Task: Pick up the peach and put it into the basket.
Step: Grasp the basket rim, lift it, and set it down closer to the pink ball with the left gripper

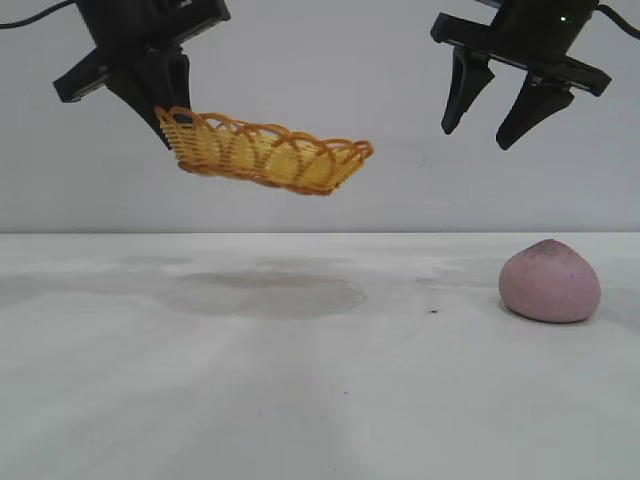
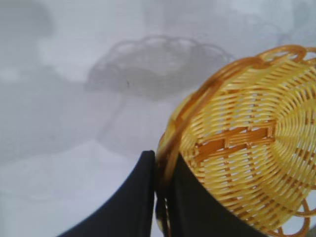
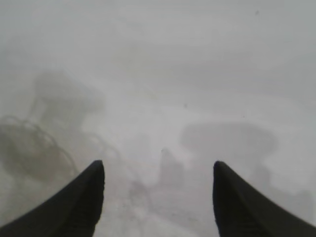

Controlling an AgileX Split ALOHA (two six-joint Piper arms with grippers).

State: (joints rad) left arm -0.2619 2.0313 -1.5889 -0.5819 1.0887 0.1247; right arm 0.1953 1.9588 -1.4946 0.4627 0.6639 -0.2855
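The orange-yellow wicker basket hangs in the air at the upper left, tilted down toward the right. My left gripper is shut on its rim at the basket's left end. In the left wrist view the two black fingers pinch the looped rim of the basket. The dusty-pink peach rests on the white table at the right. High above it my right gripper hangs open with nothing between its fingers. The peach does not show in the right wrist view.
The white table carries the basket's shadow below the basket. A small dark speck lies left of the peach. A pale wall stands behind.
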